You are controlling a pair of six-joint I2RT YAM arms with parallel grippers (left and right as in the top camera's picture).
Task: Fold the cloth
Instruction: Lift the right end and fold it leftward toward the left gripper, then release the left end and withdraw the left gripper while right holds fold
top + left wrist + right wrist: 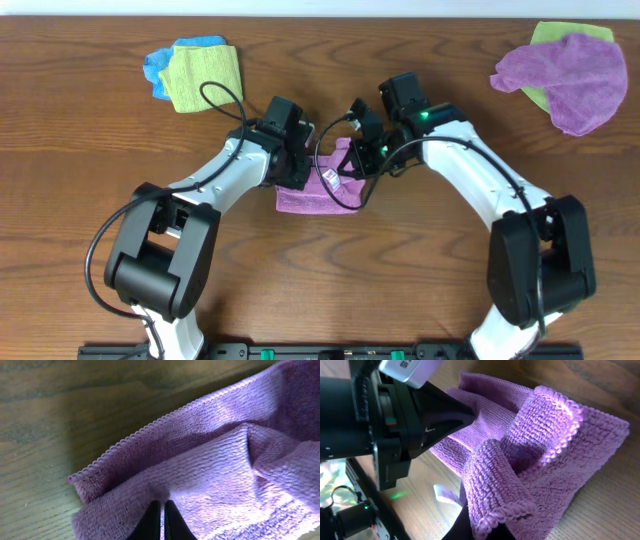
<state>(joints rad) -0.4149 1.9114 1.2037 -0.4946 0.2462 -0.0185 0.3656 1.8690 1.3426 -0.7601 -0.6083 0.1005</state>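
Observation:
The cloth (312, 197) is pinkish-purple with a small white tag (329, 179) and lies partly folded at the table's middle. My left gripper (297, 168) is at its left edge; in the left wrist view its fingers (162, 506) are pinched together on a fold of the cloth (210, 465). My right gripper (357, 160) is at the cloth's upper right; in the right wrist view its fingers (485, 527) are shut on a raised hemmed edge of the cloth (540, 455), with the tag (445, 494) hanging below.
A lime-green cloth (203, 75) lies on a blue cloth (160, 66) at the back left. A violet cloth (572, 78) lies over another green cloth (570, 33) at the back right. The left arm's body (385, 420) is close beside the right gripper.

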